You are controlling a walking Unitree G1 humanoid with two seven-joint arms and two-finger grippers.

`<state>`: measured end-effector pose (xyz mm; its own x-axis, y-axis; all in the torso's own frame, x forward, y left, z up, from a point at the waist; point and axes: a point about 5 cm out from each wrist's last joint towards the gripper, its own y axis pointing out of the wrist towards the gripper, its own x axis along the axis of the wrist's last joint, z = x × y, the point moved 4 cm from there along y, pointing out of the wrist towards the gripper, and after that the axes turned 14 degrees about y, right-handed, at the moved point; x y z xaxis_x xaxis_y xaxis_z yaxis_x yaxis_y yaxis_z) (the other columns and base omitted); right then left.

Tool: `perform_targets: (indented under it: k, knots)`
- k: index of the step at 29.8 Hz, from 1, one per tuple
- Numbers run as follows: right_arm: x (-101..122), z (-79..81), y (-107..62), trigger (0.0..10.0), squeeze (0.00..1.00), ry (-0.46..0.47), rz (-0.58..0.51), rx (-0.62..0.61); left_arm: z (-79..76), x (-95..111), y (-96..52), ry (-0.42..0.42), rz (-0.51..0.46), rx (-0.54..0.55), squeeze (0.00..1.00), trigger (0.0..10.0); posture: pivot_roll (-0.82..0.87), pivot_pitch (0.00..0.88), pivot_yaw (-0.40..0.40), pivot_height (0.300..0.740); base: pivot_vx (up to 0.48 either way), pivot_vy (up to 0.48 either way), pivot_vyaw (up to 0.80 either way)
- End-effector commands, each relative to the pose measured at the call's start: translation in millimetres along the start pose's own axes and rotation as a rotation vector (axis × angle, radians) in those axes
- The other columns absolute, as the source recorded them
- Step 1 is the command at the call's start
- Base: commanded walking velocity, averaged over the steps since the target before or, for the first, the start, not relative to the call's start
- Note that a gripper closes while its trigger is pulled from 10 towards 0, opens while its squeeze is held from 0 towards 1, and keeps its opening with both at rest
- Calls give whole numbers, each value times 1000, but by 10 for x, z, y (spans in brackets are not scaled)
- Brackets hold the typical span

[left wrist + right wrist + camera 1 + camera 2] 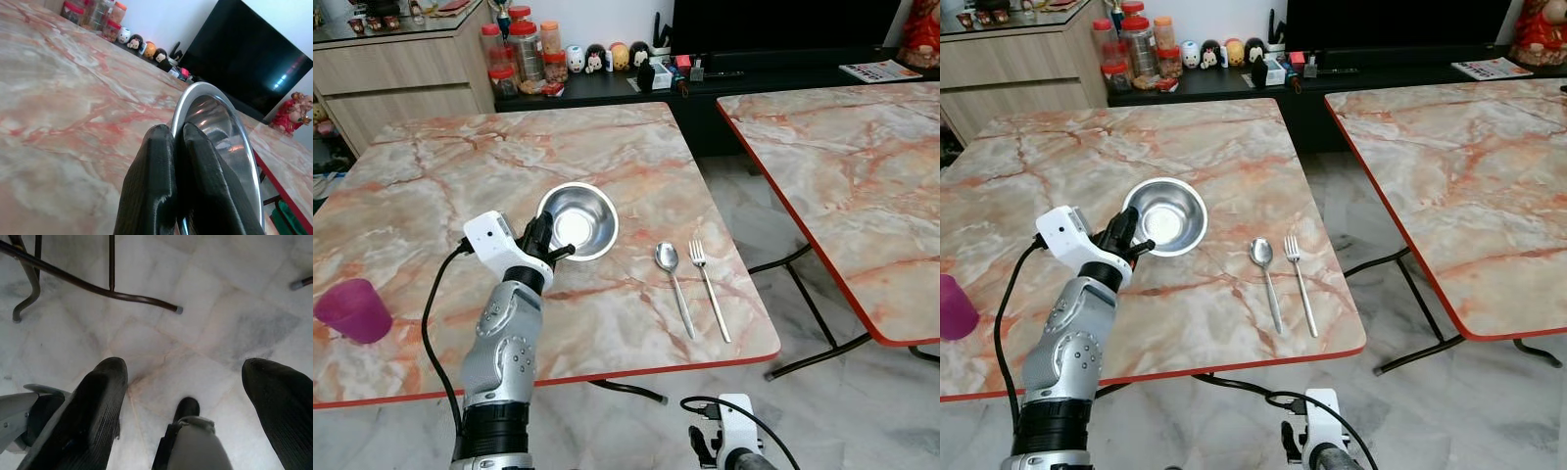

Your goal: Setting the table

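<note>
The left claw (551, 247) is pinched tight on the near-left rim of the steel bowl (579, 219), its two black fingers (161, 191) pressed together with the thin rim caught between them, as the left wrist view shows. The bowl is held up above the marble tabletop (440, 176), about midway between its far and near edges and somewhat nearer the right edge than the left. Just to the bowl's right, toward the near-right corner, a spoon (672, 279) and a fork (707, 284) lie side by side, close but apart, handles pointing at the near edge. A purple cup (352, 310) stands well apart from these, by the left edge near the front. The right claw (186, 396) hangs low beside the tabletop over the pale tiled floor (220, 318), its fingers spread wide with nothing between them. A second tabletop (842, 166) stands to the right across a gap.
</note>
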<state>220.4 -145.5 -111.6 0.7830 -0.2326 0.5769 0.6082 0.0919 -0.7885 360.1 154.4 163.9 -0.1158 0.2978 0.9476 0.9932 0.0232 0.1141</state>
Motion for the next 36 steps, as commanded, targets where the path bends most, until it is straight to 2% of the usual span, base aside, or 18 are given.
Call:
perform_targets:
  k: [1,3,10,28,34,36]
  knots:
    - [-1,-63,-7,10000,0,-39,5,-21,-72,70,34,-8,-27,-12,0,10000,80,0,7,709,0,-454,0]
    - [-4,-85,-10,10000,0,-74,8,-34,-66,78,37,-10,-32,-10,0,10000,81,0,8,709,0,-454,0]
    - [-18,-95,-12,10000,0,-15,9,-41,-57,86,41,0,-38,-7,0,10000,78,0,12,709,0,-439,322]
    - [-7,-88,-11,10000,0,-22,7,-30,-64,177,48,7,-75,-14,0,10000,75,0,12,709,0,-430,0]
    - [-9,-77,-10,10000,0,-29,9,-22,11,161,-27,14,-77,5,0,10000,82,0,8,709,0,-428,0]
    - [-11,-75,-10,10000,0,-29,10,-21,94,96,-95,32,-56,23,0,10000,81,0,9,709,0,-431,0]
